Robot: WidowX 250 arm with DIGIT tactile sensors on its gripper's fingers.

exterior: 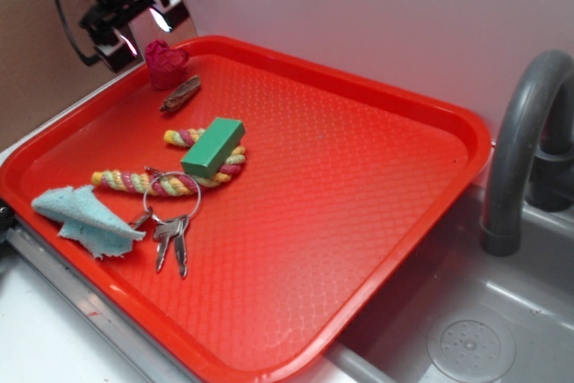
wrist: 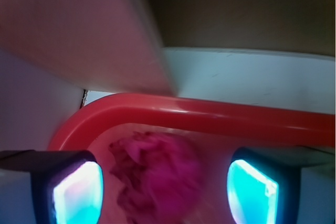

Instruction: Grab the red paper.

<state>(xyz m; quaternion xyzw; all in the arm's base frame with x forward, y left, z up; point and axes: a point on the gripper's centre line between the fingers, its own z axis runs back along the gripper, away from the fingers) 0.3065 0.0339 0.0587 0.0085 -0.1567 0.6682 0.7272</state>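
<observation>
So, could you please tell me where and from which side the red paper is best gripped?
Probably across its crumpled middle, from above: the red paper sits in the tray's far corner, rim close behind, and already lies between the open pincer.

Above the far-left corner of the red tray (exterior: 466,132) the tool (exterior: 143,29) is a black assembly of brackets and small parts, with glossy fingers (exterior: 117,42) that catch bright highlights. A thin black cable (exterior: 65,15) loops down its left side. In the wrist view both fingers are dark blocks whose inner pads (wrist: 79,192) glow cyan-white.
</observation>
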